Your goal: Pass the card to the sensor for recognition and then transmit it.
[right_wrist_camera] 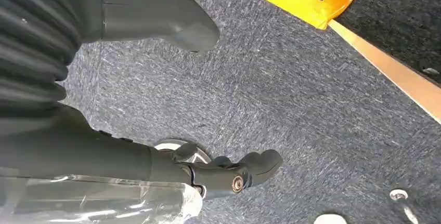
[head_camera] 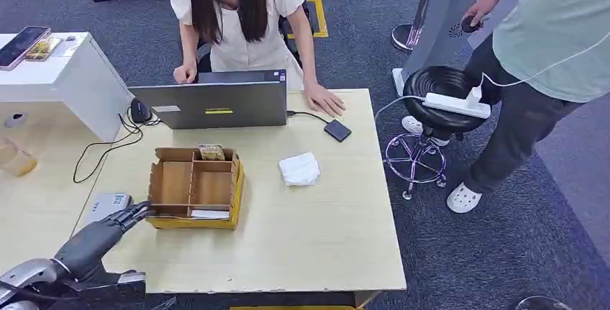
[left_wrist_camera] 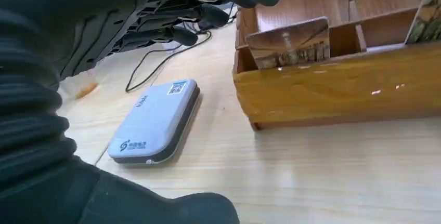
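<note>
We note the left hand (head_camera: 108,227) empty, fingers spread, over the sensor (left_wrist_camera: 156,121), beside the box (head_camera: 196,220) edge; the right hand (right_wrist_camera: 156,78) hangs unclenched.

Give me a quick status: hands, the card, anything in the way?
Left hand open beside the box, holding nothing. Right hand open, hanging over the carpet. Card upright in the box. Sensor on the table, unobstructed.

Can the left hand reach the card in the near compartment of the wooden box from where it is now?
Probably yes. The left hand is open beside the wooden box, fingers stretched toward it. The card stands upright above the low wall, and nothing lies between them.
</note>
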